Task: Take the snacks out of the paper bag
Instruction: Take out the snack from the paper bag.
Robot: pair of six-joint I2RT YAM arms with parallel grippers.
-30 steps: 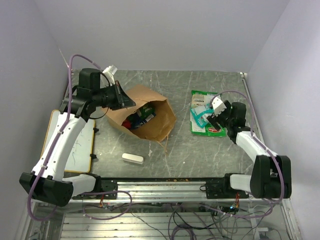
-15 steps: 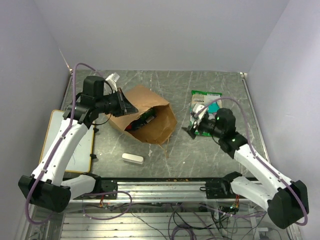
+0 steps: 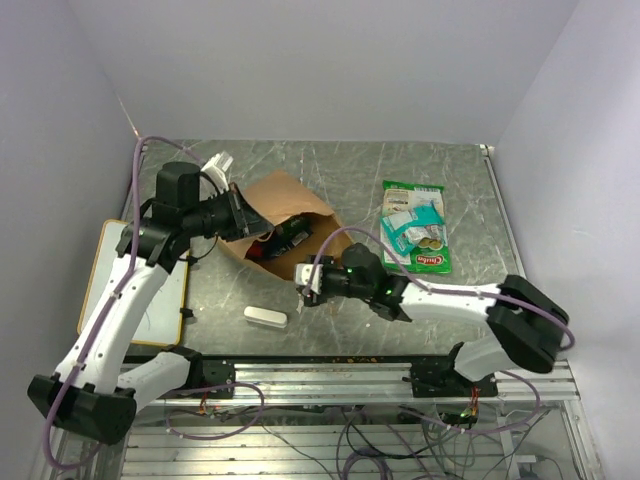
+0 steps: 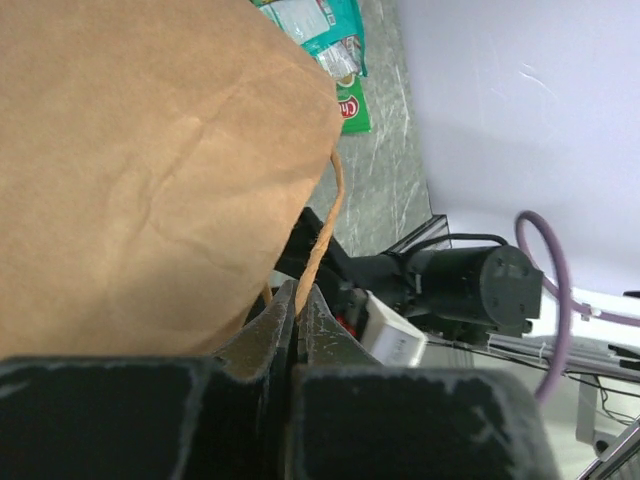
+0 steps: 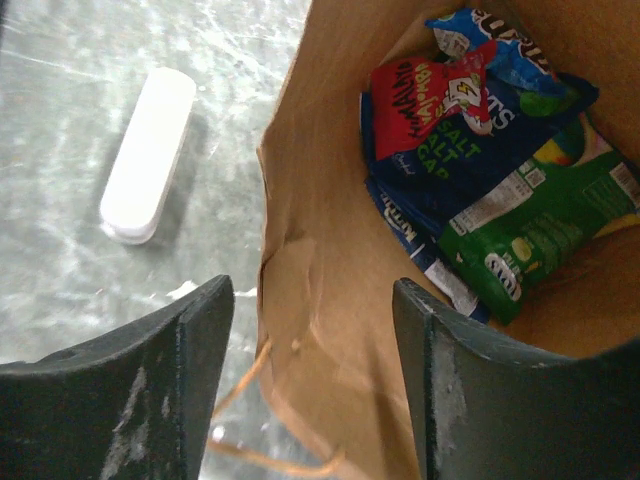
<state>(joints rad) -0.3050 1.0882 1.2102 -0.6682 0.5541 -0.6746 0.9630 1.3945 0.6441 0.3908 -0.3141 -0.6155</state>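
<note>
The brown paper bag (image 3: pixel 285 195) lies on its side with its mouth toward the arms. My left gripper (image 3: pixel 250 218) is shut on the bag's thin handle (image 4: pixel 325 220), which is pinched between its fingers. My right gripper (image 3: pixel 303 280) is open and empty at the bag's mouth, its jaws on either side of the lower paper wall (image 5: pixel 330 300). Inside the bag lie a blue snack packet (image 5: pixel 450 160), a red one (image 5: pixel 430 95) and a green one (image 5: pixel 540 235). Green-and-white snack packets (image 3: pixel 415 225) lie on the table to the right, outside the bag.
A small white oblong block (image 3: pixel 265 317) lies on the table in front of the bag, also in the right wrist view (image 5: pixel 150 150). A white board with a wooden frame (image 3: pixel 140 290) sits at the left edge. Walls close off the back and sides.
My right arm swung left from the packets on the table to the bag's mouth, with its jaws open. My left gripper kept hold of the handle and shifted slightly.
</note>
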